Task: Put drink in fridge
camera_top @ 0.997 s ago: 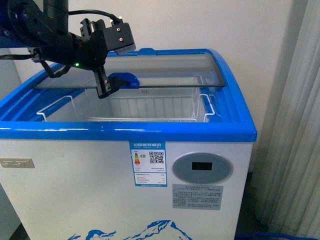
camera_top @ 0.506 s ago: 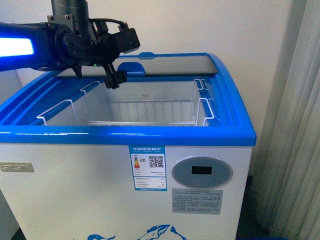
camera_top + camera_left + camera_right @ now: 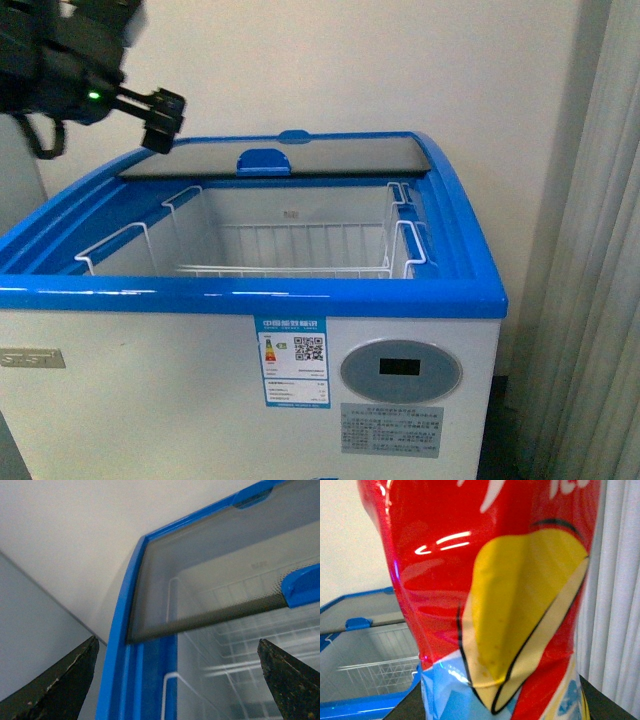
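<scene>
The drink is held clamped in the right end effector, well apart from the fridge. The left end effector is spread and empty, held above the rear left rim near the glass lid. The bottle could be knocked against the blue rim or the lid edge on the way in — or let slip, given its glossy label. The wire basket is shown whole only by the front view — the bottle only by the right wrist view

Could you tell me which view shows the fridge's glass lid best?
Front view: the glass lid shows full-width at the back. Left wrist shows one corner close; right wrist only a sliver beside the bottle.
</scene>
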`<state>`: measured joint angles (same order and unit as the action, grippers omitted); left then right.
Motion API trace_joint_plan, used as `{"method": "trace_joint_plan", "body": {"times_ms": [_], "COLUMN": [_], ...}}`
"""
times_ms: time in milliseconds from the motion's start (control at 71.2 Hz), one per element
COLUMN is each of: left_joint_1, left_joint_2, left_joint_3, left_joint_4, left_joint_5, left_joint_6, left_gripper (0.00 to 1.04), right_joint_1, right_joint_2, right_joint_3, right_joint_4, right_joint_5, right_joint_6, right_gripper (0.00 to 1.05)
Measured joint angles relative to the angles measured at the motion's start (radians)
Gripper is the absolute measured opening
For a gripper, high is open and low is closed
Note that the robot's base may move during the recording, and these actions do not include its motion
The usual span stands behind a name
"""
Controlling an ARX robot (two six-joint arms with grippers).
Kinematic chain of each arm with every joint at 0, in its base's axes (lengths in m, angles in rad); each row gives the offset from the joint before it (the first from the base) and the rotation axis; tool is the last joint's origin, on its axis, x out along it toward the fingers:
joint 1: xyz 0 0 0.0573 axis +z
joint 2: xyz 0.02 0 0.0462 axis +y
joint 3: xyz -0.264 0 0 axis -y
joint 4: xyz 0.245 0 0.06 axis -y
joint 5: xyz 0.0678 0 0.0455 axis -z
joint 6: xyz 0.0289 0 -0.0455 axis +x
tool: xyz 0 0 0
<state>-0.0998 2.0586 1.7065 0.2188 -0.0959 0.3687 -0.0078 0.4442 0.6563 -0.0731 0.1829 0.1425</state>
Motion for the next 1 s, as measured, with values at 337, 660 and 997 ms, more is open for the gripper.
{"method": "trace_joint_plan", "body": {"times_ms": [337,660,997], "left_joint_1": [0.066,0.100,0.100], "left_joint_2": [-0.802,-1.219,-1.355], "left_joint_3": [-0.926,-1.406,-1.537], "left_joint_4": [0.042,0.311,0.315], "left_joint_5": [0.152,0.095,0.096], "left_joint_6": [-0.380,-0.377,-0.374], "left_gripper": [0.93,0.40,0.03], "right_joint_1": [0.000,-0.093,0.058], "right_joint_2": [0.000,0.098,0.599], "right_joint_3": [0.000,0.166,0.484], "right_joint_4": [0.000,-0.362,-0.630], "right_joint_5": [-0.003,-0.255,-0.314], "right_joint_6": [0.000,-0.158,-0.965], "right_gripper": [0.41,0.40,0.40]}}
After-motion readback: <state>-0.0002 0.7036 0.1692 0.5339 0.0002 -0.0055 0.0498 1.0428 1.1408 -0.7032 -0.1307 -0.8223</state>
